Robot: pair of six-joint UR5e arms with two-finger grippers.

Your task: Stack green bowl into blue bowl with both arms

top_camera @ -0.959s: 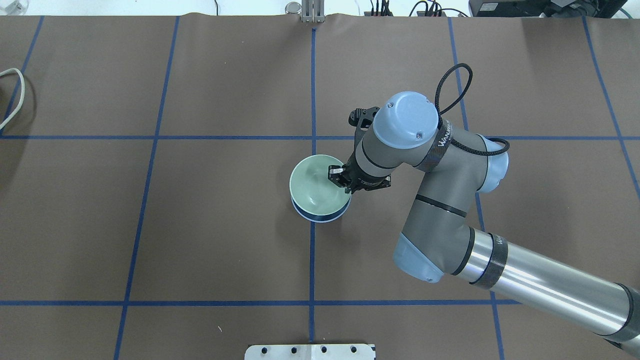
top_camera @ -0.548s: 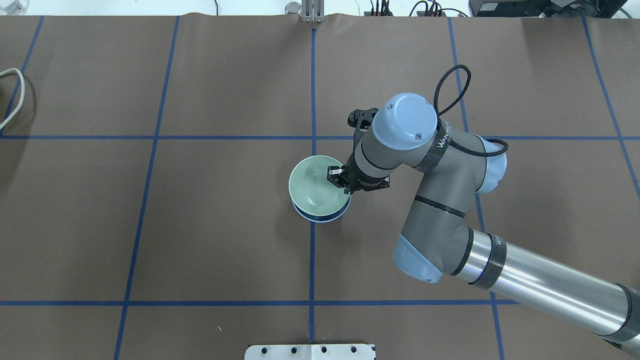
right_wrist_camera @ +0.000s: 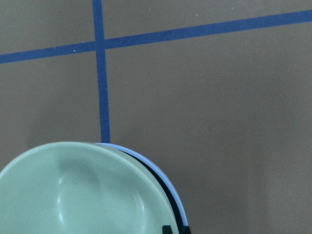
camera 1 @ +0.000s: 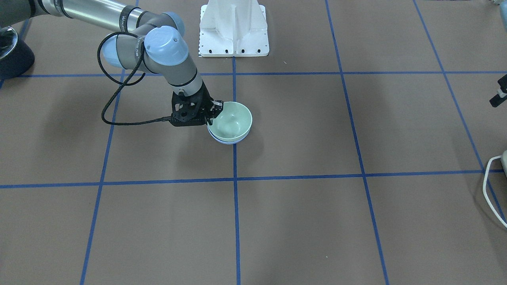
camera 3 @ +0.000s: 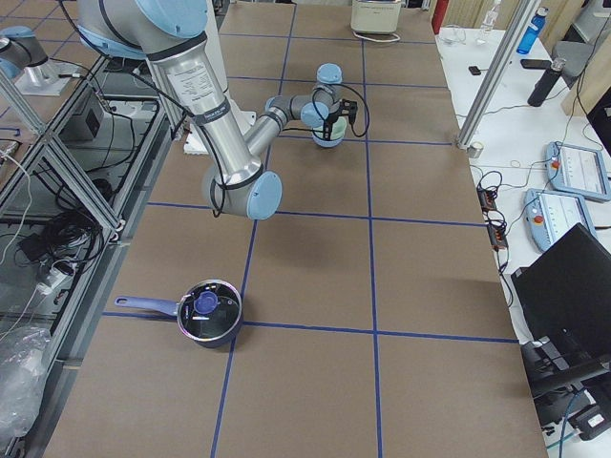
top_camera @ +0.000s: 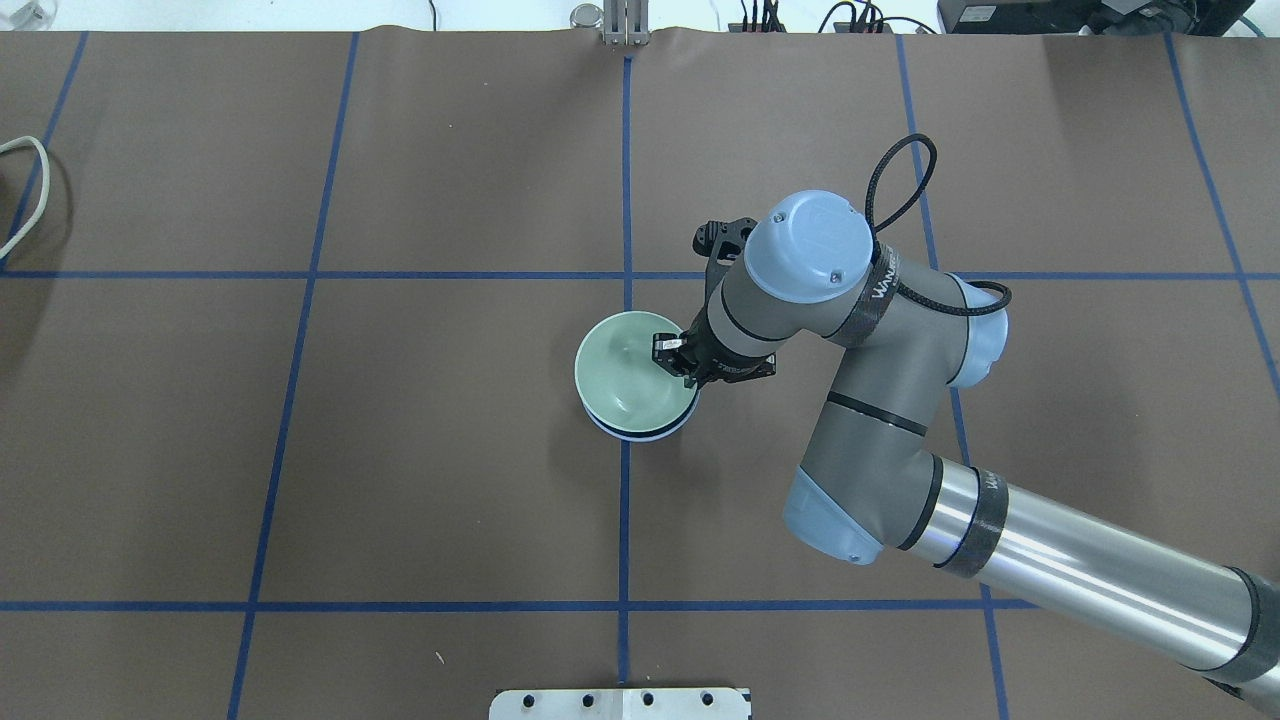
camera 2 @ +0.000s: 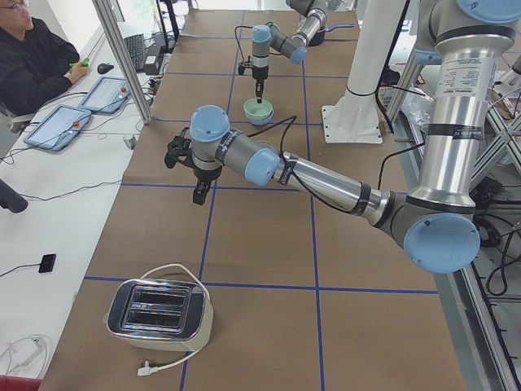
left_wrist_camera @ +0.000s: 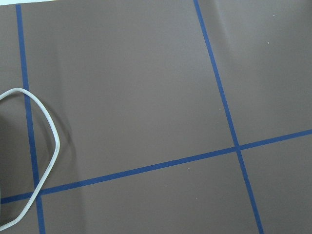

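The green bowl [top_camera: 625, 372] sits nested in the blue bowl [top_camera: 640, 436], and both openings face straight up. Both bowls are round, so neither has a long axis to speak of. The green rim stands a little above the blue one, and the blue bowl shows only as a thin crescent below it. In the right wrist view a dark gap separates the two rims on one side.

The pair stands on the brown table [top_camera: 400, 450], out in front of the white pedestal [camera 1: 233, 29]. It rests on the blue tape line that runs away from the pedestal's middle.

The right arm [top_camera: 870, 400] reaches in from the pedestal's right. The right gripper [top_camera: 680, 358] is at the green bowl's rim on that same side, pointing down. It straddles the rim, one finger inside the bowl and the other outside, and it grips the green bowl there. The bowl's hollow thus lies just beside the gripper, toward the tape line.

The left arm [camera 2: 326, 175] stretches well off to the pedestal's left, far from the bowls. The left gripper [camera 2: 199, 194] hangs above bare table, and it is wide open. Its wrist camera shows only tape lines and a loop of white cable [left_wrist_camera: 48, 141].
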